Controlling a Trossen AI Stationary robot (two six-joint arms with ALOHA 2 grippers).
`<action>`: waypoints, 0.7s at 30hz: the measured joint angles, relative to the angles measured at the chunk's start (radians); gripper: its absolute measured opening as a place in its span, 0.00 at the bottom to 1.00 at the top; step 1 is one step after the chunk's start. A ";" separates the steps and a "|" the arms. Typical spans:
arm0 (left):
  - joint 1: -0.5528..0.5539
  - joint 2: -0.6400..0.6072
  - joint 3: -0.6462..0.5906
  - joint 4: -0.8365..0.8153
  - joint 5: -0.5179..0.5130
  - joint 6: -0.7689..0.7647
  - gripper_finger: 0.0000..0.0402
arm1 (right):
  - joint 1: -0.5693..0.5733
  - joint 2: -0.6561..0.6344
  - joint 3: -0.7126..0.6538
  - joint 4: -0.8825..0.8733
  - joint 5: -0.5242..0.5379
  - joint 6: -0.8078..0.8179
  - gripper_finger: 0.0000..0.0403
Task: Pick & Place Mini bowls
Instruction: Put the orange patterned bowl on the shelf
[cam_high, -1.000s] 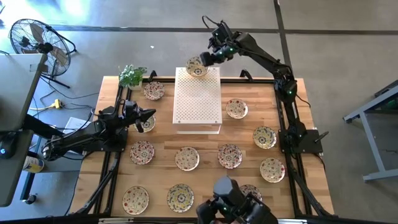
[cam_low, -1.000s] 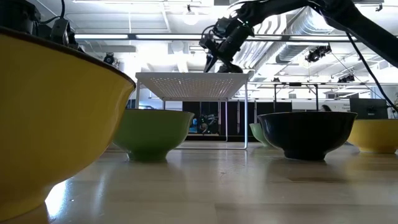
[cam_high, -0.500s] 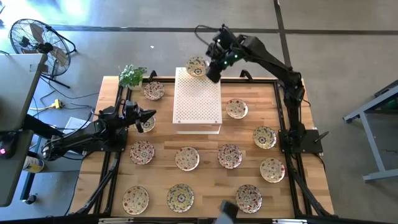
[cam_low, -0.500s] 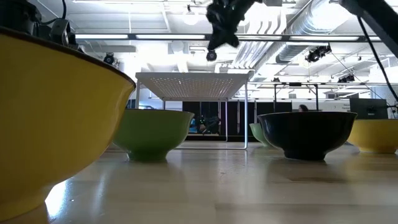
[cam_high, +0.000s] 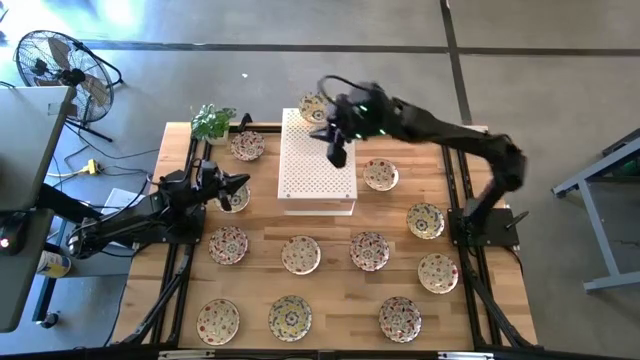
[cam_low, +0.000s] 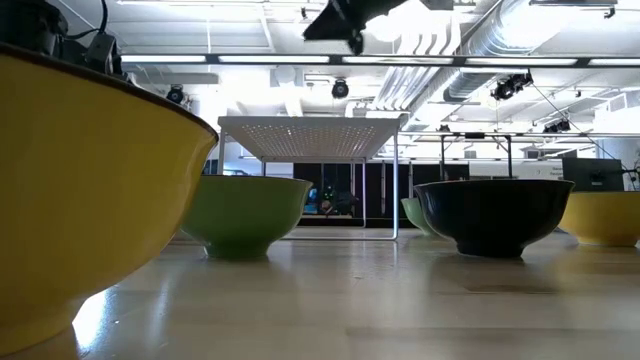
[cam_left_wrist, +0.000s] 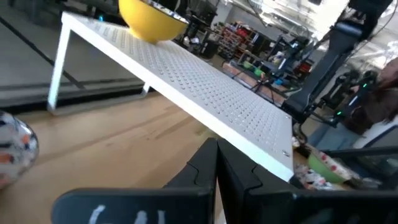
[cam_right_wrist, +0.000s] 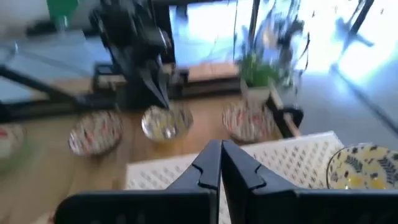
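From above, we see a light wooden table (cam_high: 330, 275) with many small round cream bowls with red, green and dark flower patterns (cam_high: 300, 254) spread over it. A white raised rack full of little holes (cam_high: 316, 165) stands near the middle of the far side. One patterned bowl with a yellow outside (cam_high: 316, 106) sits on the far end of that rack. The right gripper (cam_high: 336, 152) hangs over the rack, just beside that bowl but not touching it, and its two fingers are pressed together with nothing between them. The left gripper (cam_high: 241, 184) waits at the left side of the table, close to another small bowl (cam_high: 235, 199), with its fingers also together and empty. A small green plant (cam_high: 212, 122) sits at the far left corner, and a black fan (cam_high: 55, 62) stands on the floor. From table height, we see the bowls from the side: a big-looking yellow one (cam_low: 90, 190), a green one (cam_low: 245, 212) and a dark one (cam_low: 492, 214), with the white rack behind them. From the left wrist, we see the rack up close with the yellow bowl on its far end. From the right wrist, we see the closed right fingers (cam_right_wrist: 233, 168) above the rack, the bowl at the rack's edge, and the left arm (cam_right_wrist: 134, 53) near three bowls on the table.
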 joint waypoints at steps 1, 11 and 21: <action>0.000 0.000 0.000 -0.002 0.003 -0.029 0.01 | 0.007 -0.048 -0.070 0.051 0.016 0.016 0.01; 0.000 0.073 0.128 -0.174 0.154 -0.020 0.01 | 0.042 -0.471 -0.541 0.193 0.191 0.165 0.01; 0.000 0.388 0.442 -0.511 0.326 0.089 0.01 | 0.035 -0.714 -0.723 0.196 0.299 0.184 0.00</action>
